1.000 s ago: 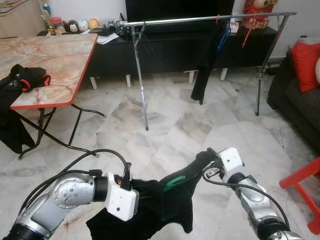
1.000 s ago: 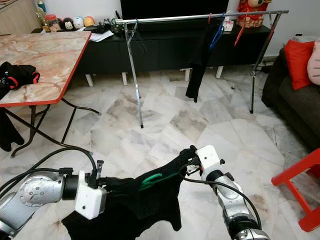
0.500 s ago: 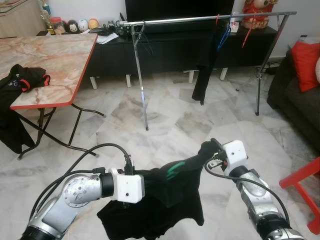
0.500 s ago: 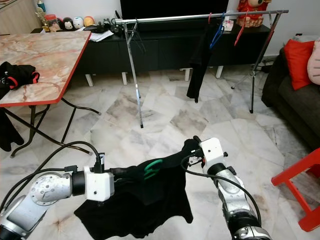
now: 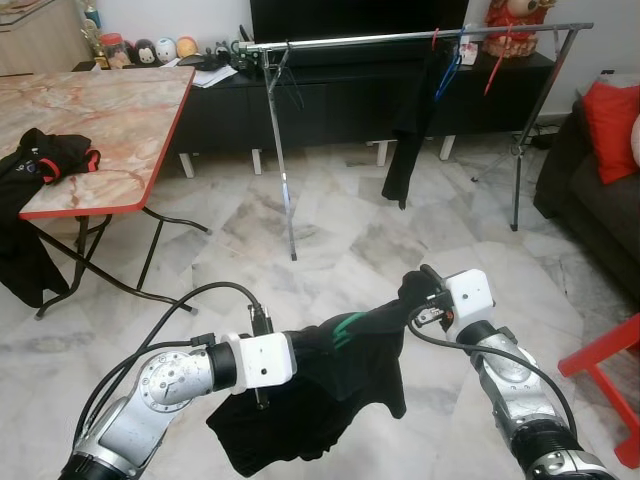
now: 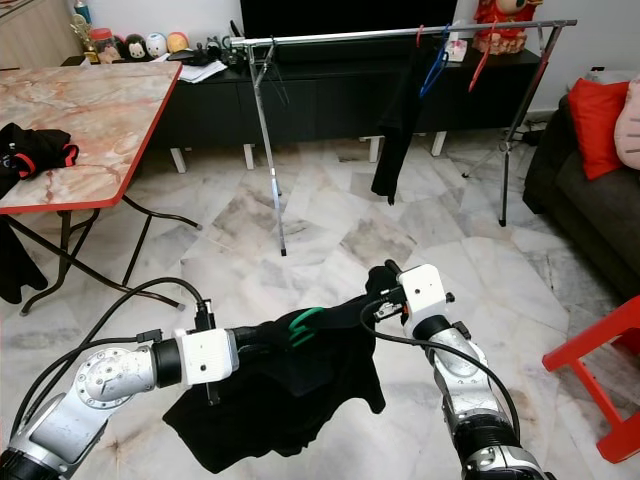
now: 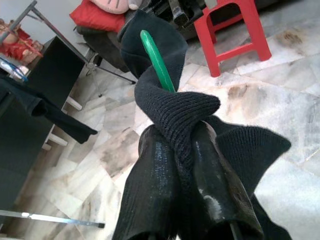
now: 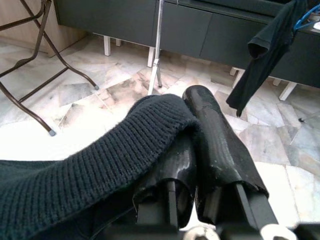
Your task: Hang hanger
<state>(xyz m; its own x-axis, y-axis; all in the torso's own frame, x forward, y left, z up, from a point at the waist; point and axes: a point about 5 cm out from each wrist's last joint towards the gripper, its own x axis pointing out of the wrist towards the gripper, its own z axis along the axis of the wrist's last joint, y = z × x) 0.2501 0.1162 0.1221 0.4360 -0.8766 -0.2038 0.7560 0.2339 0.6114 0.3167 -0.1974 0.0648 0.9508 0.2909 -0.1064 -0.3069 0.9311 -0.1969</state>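
Knitwear hangs between our two arms, low in the head view: a black garment (image 5: 320, 400) draped over a green hanger (image 5: 345, 325), held above the marble floor (image 5: 340, 240). Our left pincer (image 7: 182, 150) has its two black fingers (image 7: 155, 170) pressed together on a fold of the knit, with the hanger's green bar rising out of the cloth just past the fingertips. Our right pincer (image 8: 192, 125) is also pinched on the black garment, at its other end; the ribbed edge wraps over one finger (image 8: 220, 145) there. In the head view the left pincer sits at about 6 o'clock and the right at about 4 o'clock, with the hanger between them and the cloth sagging below.

Well beyond, toward 12 o'clock, stands a metal clothes rail (image 5: 410, 38) in front of a dark TV cabinet (image 5: 340, 100). A dark garment (image 5: 405, 130) hangs from it, beside a blue hanger (image 5: 448, 75). At 10 o'clock is a marble-topped worktop (image 5: 110, 120) with a red edge, bearing a black cloth (image 5: 50, 160). At 3 o'clock are a dark sofa (image 5: 590, 200) with a red cushion (image 5: 612, 125), and a red stool (image 5: 605, 370) nearer to us.
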